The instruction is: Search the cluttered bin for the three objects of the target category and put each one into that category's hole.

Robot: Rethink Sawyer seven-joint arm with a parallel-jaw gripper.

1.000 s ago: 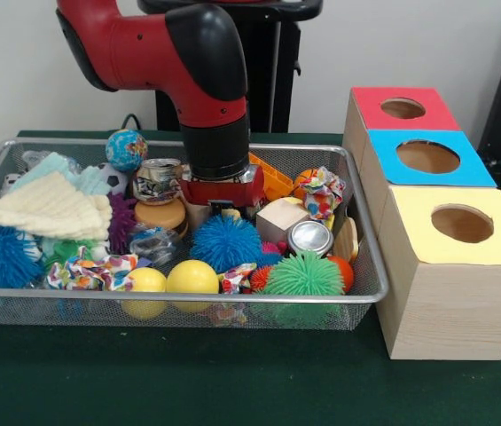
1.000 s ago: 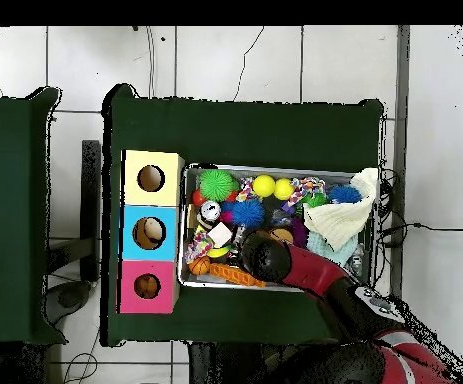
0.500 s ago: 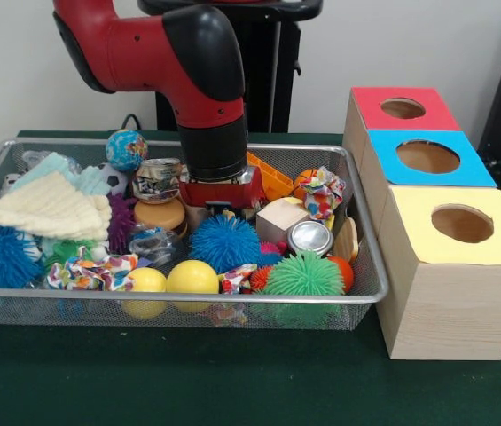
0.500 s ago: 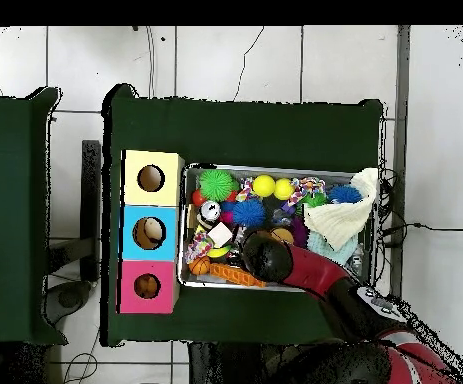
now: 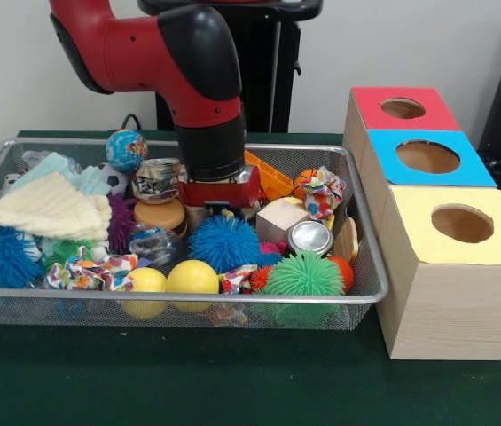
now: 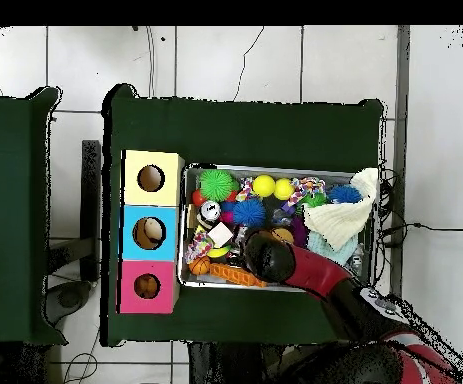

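CHANGE: we see the arm drift slightly leftward in the front view over the last second, gripper still low in the bin | HAND: we cannot tell its state, tips buried behind the blue spiky ball | TARGET: category unstated; nothing lifted, all three holes await.

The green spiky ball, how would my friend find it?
Look in the wire basket, at the front corner nearest the yellow box. The green spiky ball sits there below a shiny can; the small spiky ball right beside it is orange-red.
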